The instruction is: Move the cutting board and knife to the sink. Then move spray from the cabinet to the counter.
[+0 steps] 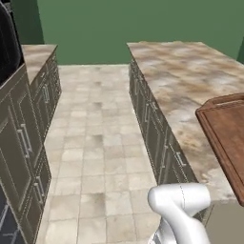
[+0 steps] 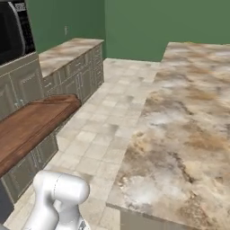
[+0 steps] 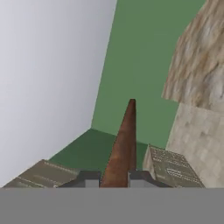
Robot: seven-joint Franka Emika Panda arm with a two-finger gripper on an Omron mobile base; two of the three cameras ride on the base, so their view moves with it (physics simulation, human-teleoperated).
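Between two runs of beige panelled base cabinets, a pale tiled floor [image 1: 95, 157] stretches back to a green wall [image 1: 119, 26]. Beside the aisle lies the long marble-patterned surface [image 1: 186, 86], beige and brown, seen at the right of the left base view and again across the right half of the right base view [image 2: 188, 117]. Across the aisle a shorter stretch of the same surface [image 2: 67, 51] tops more panelled cabinets, with a dark appliance front [image 2: 13, 31] at the near end of that row.

Next in size is the cutting board [image 1: 228, 138], a reddish-brown wooden slab with a rounded corner and a raised rim. It is lifted clear of the surface, tilted, and cut off by the frame edge in both base views; in the right base view it [image 2: 31, 128] hangs over the aisle in front of the far cabinets. From the hand view the cutting board [image 3: 122, 148] is seen edge-on, a narrow brown wedge rising away from the camera.

At the bottom of both base views stands the white arm [image 1: 181, 209].

Smallest is the pincer [image 3: 114, 180]: its two dark fingertips [image 3: 89, 178] press against either side of the board's edge, closed on it.
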